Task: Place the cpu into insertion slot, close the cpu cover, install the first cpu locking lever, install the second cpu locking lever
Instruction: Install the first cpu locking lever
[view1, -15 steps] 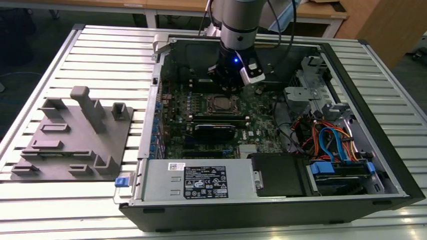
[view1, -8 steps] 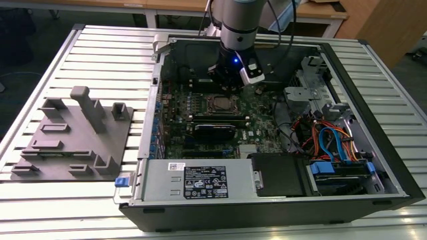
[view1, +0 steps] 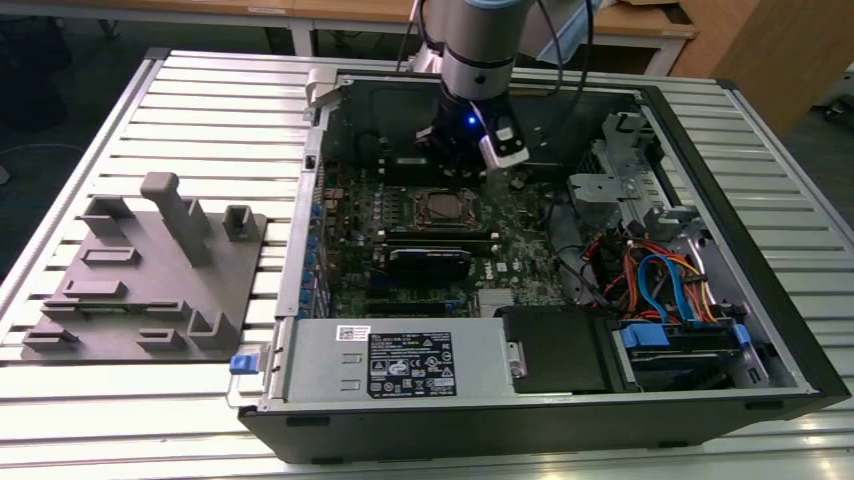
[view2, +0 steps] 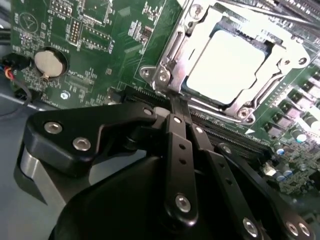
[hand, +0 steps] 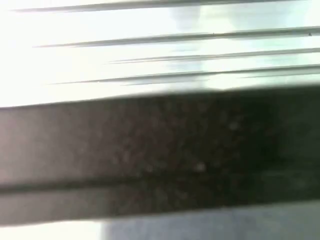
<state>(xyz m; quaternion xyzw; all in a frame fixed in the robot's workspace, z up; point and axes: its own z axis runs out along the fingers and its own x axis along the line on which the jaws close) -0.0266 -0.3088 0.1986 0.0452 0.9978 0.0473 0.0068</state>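
Gripper (view2: 176, 107) fingers are pressed together, tips right at the near edge of the cpu cover (view2: 197, 22), seemingly on a thin locking lever (view2: 172, 84). From my station the cpu (view2: 227, 62) already sits flat in the insertion slot (view1: 437, 207), mid-motherboard (view1: 400, 270), cover down over it. I judge placement and closing done; levers remain. Square chip, no long axis.

One cpu (view2: 226, 66), one cpu cover (view2: 176, 50), one coin battery (view2: 49, 62), one grey fixture (view1: 147, 275)
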